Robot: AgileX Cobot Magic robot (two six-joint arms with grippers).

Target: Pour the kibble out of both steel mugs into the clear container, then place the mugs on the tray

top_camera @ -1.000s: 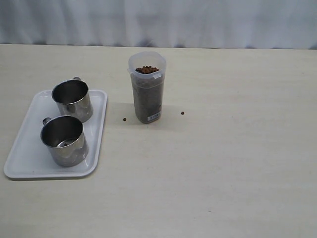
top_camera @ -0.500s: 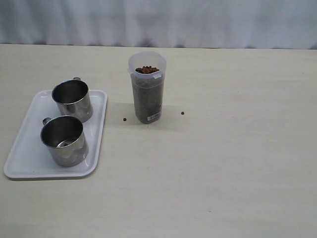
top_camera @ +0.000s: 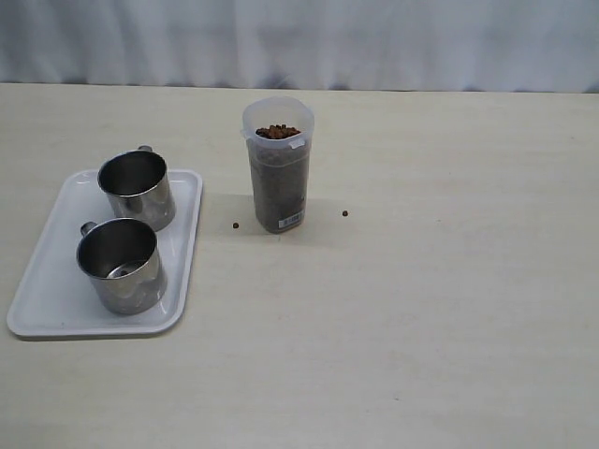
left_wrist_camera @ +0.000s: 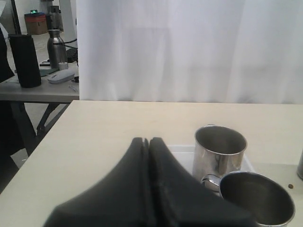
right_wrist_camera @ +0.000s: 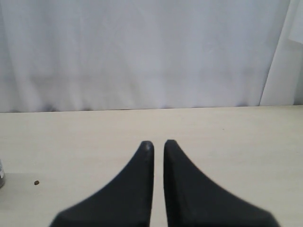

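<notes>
Two empty steel mugs stand upright on the white tray (top_camera: 56, 224): one at the back (top_camera: 137, 190), one at the front (top_camera: 120, 267). The clear container (top_camera: 278, 178) stands right of the tray, filled with kibble (top_camera: 278, 132) nearly to its rim. Neither gripper shows in the exterior view. In the left wrist view my left gripper (left_wrist_camera: 146, 140) is shut and empty, hanging near the back mug (left_wrist_camera: 219, 151) and front mug (left_wrist_camera: 255, 198). My right gripper (right_wrist_camera: 158, 143) is shut but for a thin slit, holding nothing, over bare table.
Two stray pellets lie on the table, one left of the container (top_camera: 235, 227) and one right of it (top_camera: 344, 213). A white curtain closes off the far edge of the table. Past the table's left side stands another table with bottles (left_wrist_camera: 56, 47).
</notes>
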